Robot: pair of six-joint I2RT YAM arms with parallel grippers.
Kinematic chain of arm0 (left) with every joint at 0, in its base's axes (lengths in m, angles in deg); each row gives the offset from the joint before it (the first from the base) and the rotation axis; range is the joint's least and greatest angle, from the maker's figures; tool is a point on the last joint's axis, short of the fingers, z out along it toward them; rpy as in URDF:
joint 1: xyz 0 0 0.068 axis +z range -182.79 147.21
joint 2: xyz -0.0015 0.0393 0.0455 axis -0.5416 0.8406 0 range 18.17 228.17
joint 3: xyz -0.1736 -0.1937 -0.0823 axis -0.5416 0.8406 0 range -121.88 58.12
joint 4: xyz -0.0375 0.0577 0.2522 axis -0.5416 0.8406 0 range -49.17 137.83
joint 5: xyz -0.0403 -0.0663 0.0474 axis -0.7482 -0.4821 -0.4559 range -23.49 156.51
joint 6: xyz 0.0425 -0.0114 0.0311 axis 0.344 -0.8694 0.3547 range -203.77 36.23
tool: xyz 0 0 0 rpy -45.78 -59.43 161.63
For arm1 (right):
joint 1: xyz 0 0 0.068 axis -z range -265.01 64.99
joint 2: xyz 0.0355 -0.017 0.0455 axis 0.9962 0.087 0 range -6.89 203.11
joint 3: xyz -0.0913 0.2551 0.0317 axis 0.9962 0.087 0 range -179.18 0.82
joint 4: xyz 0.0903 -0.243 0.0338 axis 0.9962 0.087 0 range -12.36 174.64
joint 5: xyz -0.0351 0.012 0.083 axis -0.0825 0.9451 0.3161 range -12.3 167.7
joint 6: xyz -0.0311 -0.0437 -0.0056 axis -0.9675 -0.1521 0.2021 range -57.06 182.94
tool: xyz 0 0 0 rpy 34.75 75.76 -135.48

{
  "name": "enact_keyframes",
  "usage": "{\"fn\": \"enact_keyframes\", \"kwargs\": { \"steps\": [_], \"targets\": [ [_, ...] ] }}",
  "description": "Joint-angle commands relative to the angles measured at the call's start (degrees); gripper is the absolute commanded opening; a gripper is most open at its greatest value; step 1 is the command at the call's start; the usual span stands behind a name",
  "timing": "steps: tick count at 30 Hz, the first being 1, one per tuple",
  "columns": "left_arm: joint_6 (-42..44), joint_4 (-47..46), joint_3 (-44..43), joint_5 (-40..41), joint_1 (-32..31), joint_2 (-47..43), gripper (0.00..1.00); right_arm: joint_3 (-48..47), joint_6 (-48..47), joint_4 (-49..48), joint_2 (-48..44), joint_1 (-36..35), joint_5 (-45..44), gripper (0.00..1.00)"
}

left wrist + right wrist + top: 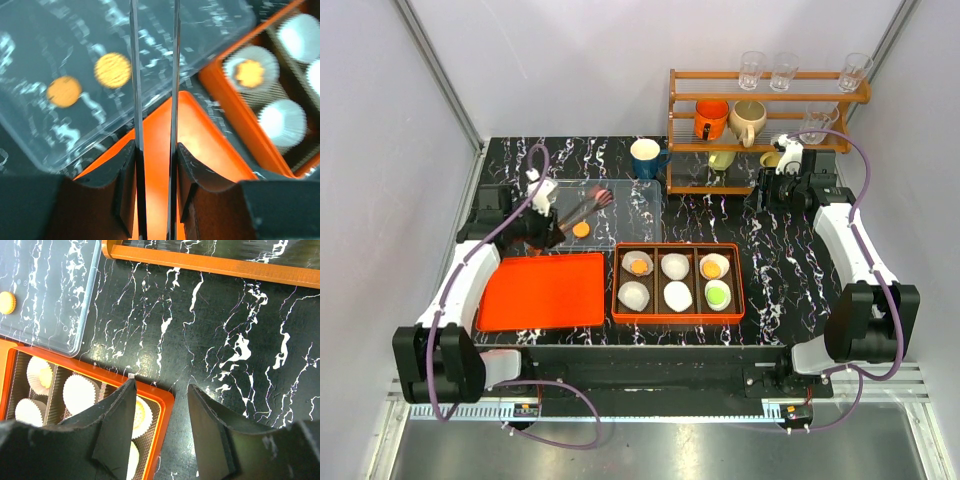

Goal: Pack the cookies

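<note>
An orange box (pixel 677 317) holds six white paper liners. Cookies lie in three of them: orange ones (pixel 638 266) (pixel 711 267) and a green one (pixel 718 295). Another orange cookie (pixel 581 229) lies on the clear tray (pixel 640 215); the left wrist view shows two cookies there (pixel 64 91) (pixel 112 70). My left gripper (pixel 552 218) (pixel 155 147) is shut on thin metal tongs (pixel 135 75), which reach over the tray. Their tips leave the wrist view, and look reddish and blurred from above. My right gripper (pixel 788 160) (pixel 161 385) hangs open and holds nothing, above the table by the box's corner (pixel 167 400).
The box's orange lid (pixel 540 290) lies flat left of the box. At the back right a wooden shelf (pixel 760 125) carries mugs and glasses, and a blue mug (pixel 646 157) stands left of it. Bare marble tabletop (pixel 780 270) lies right of the box.
</note>
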Motion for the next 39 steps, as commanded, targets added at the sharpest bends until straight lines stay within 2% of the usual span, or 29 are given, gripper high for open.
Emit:
{"fn": "enact_keyframes", "kwargs": {
  "steps": [1, 8, 17, 26, 39],
  "targets": [
    [2.46, 2.84, -2.86, -4.32, -7.67, -4.79, 0.28, -0.66, -0.02, -1.66, 0.28, 0.26, 0.54, 0.54],
    [1.85, 4.08, -3.31, -1.16, -20.58, -6.03, 0.29, -0.66, 0.07, -1.66, 0.19, 0.26, 0.54, 0.54],
    [1.85, 3.73, -1.9, 2.89, -30.52, -2.6, 0.29, -0.58, -0.02, -1.66, 0.01, 0.26, 0.54, 0.54],
    [1.58, 1.0, 0.91, 5.7, -34.31, -1.11, 0.29, -0.49, -0.37, -1.66, 0.28, 0.26, 0.36, 0.54],
    [2.11, -0.4, 2.76, 7.11, -35.54, 1.18, 0.34, -0.49, -0.46, -1.66, 0.1, 0.26, 0.45, 0.54]
  ]
}}
